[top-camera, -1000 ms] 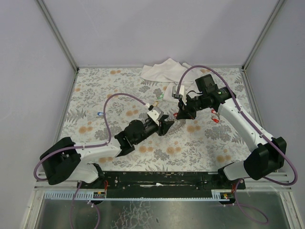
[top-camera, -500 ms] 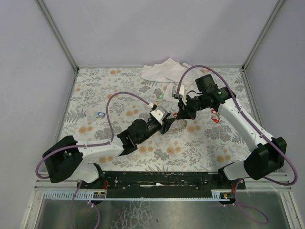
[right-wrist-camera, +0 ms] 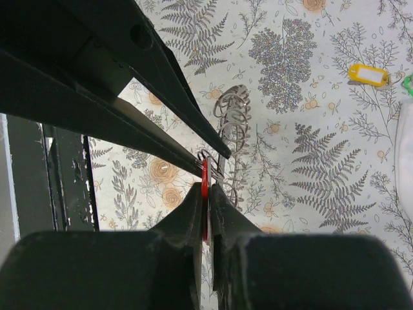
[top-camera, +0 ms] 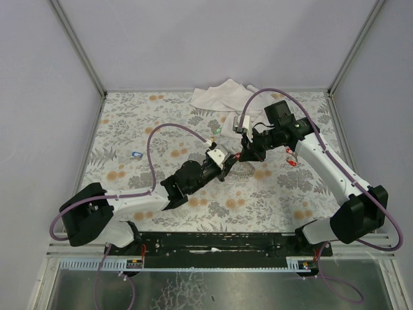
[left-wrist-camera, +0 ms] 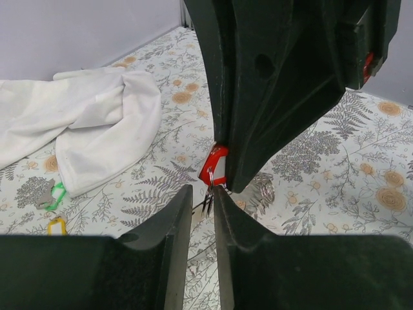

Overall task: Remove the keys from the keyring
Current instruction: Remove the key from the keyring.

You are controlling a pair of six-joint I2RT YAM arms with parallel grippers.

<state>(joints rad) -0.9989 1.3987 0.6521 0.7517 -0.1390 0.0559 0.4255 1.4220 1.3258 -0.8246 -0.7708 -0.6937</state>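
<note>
Right gripper (right-wrist-camera: 205, 188): I've got its jaws clamped flat on the red key (left-wrist-camera: 215, 165), which stands on edge between the pads. Left gripper (left-wrist-camera: 202, 191) meets it tip to tip. Its jaws are down to a narrow slit, and thin silver metal hanging below the red key sits in that slit. I can't tell if it's pinched. The keyring (right-wrist-camera: 235, 120) hangs coiled in the air (top-camera: 129, 123), just past the right jaws' tips and beside the left fingers (right-wrist-camera: 161, 61). A green key (left-wrist-camera: 57, 194) and a yellow key (left-wrist-camera: 57, 226) lie well off to the left of the left jaws, near the white cloth (left-wrist-camera: 97, 123).
</note>
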